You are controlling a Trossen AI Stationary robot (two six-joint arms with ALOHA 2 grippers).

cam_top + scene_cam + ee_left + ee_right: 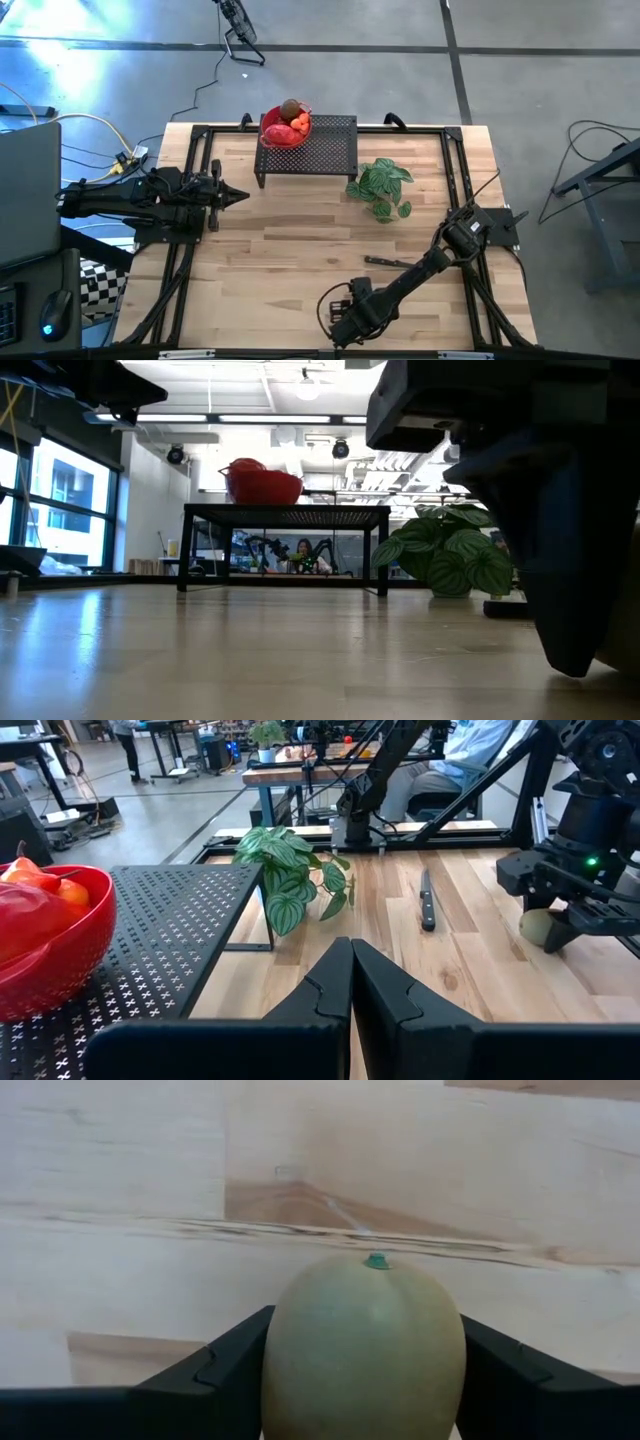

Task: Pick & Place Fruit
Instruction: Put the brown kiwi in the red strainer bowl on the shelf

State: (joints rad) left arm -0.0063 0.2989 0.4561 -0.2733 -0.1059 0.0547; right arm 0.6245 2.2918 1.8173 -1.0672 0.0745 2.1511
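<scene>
Take the black rack (318, 148) at the table's (300, 250) far edge as your mark. Your left gripper (238, 196) waits just off the rack's left front corner, pointing toward it, with its fingers (330, 990) pressed together and nothing between them. On the rack's left end sits the red bowl (285, 131), and in it you can see a brown piece (290, 107), a red piece (283, 133) and small orange pieces (300, 123); from the left wrist view the bowl's rim hides most of what lies inside. Just right of the rack's front, the leafy plant (383, 186) lies on the wood. In front of the plant, farther from the rack, you have the black-handled knife (388, 262) lying flat. Your right gripper (343, 322) is down at the table's near edge, well away from the rack, and the green fruit (365, 1345) stands on the wood between its fingers (215, 1370). Those fingers sit apart, one on each side of the fruit and close against it; you cannot tell from these views whether they are pressing on it.
</scene>
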